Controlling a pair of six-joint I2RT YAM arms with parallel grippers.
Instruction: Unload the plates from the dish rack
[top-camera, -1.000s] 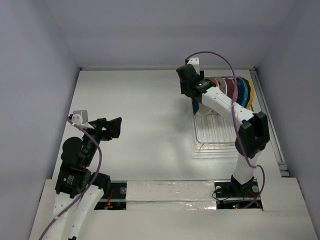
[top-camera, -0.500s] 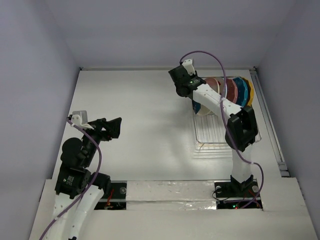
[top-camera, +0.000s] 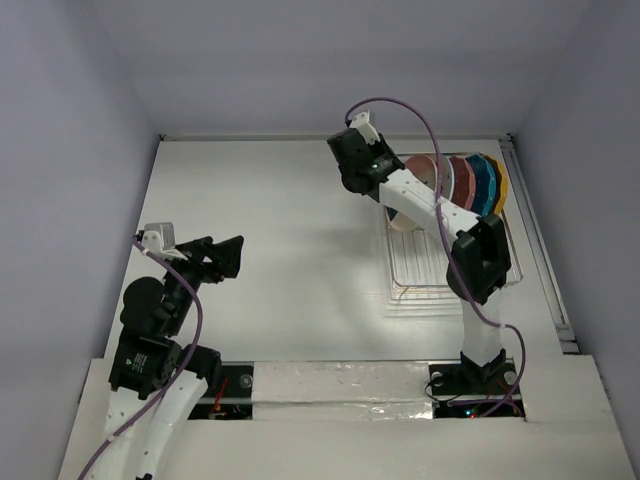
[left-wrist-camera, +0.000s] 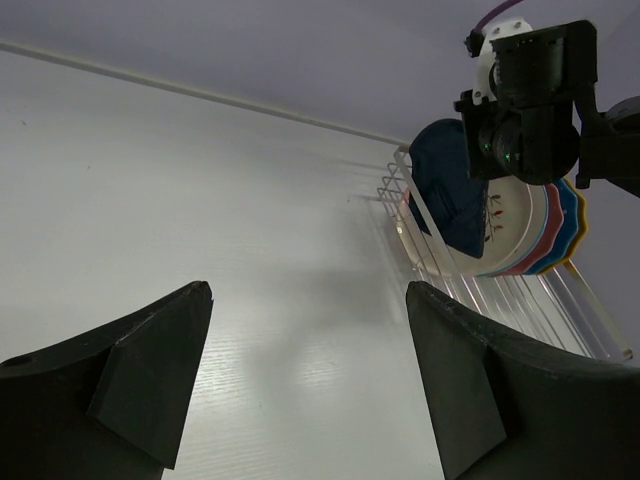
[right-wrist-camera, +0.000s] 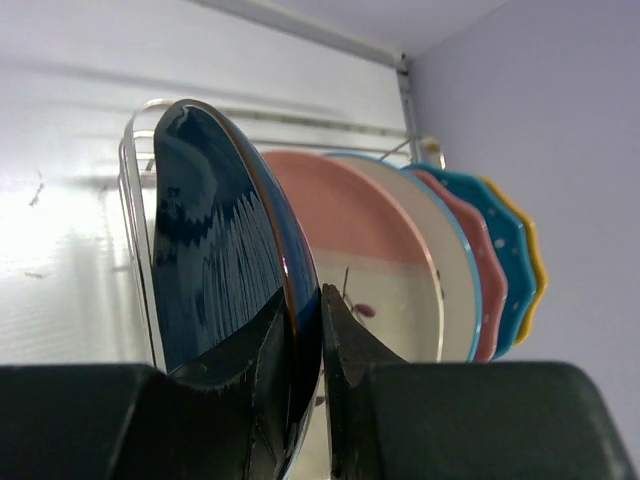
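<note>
Right gripper (right-wrist-camera: 308, 335) clenched on the rim of the round dark blue plate (right-wrist-camera: 215, 270), upright at the far end of the silvery wire dish rack (top-camera: 430, 262). Left gripper (left-wrist-camera: 308, 300) hangs spread wide over the table.

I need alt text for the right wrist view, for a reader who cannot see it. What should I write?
The right gripper pinches the lower rim of an upright dark blue plate. Behind it stand a pink-and-cream plate and three scalloped plates in pink, teal and yellow, in a wire dish rack.
</note>
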